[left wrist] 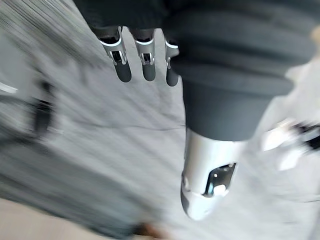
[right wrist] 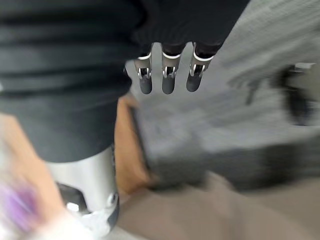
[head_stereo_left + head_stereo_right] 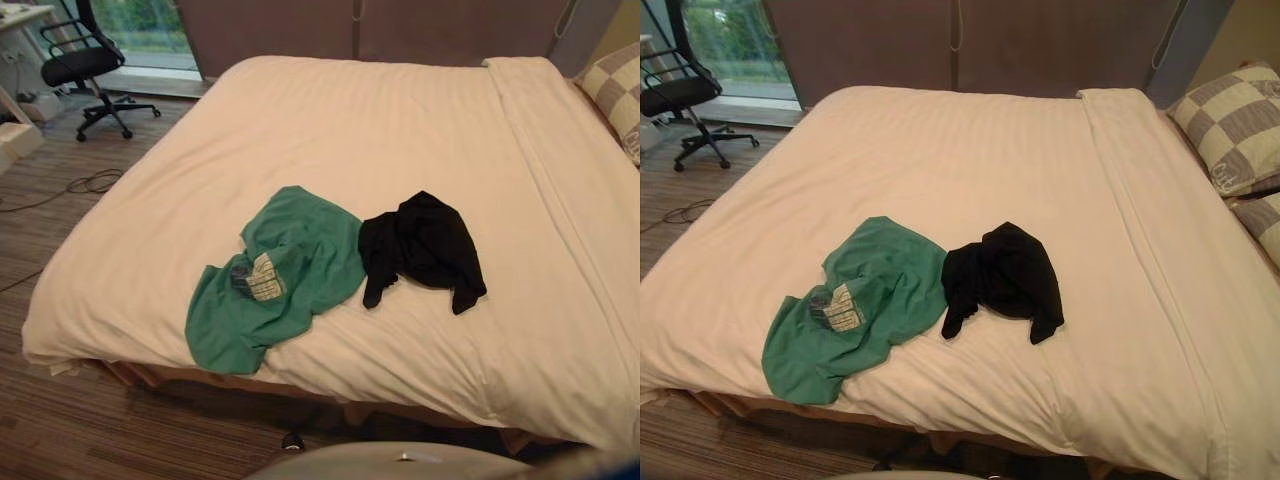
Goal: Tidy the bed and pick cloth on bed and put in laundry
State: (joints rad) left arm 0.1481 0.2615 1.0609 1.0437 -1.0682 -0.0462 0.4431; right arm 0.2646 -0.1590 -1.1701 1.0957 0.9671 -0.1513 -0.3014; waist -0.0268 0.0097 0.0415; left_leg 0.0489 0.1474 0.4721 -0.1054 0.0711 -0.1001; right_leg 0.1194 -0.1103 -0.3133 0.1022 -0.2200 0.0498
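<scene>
A green shirt [image 3: 280, 275] with a pale printed patch lies crumpled near the side edge of the bed [image 3: 400, 130], its lower end hanging over the edge. A black garment [image 3: 420, 245] lies bunched just to its right, touching it. The bed has a smooth cream cover. My left hand [image 1: 145, 60] hangs over the floor with straight fingers and nothing in it. My right hand [image 2: 167, 75] likewise hangs open and empty above the floor, beside the bed's edge.
Checked pillows [image 3: 1230, 130] lie at the bed's right side. A black office chair [image 3: 85, 70] stands on the wooden floor at the far left, by a window. A dark wall panel runs behind the bed.
</scene>
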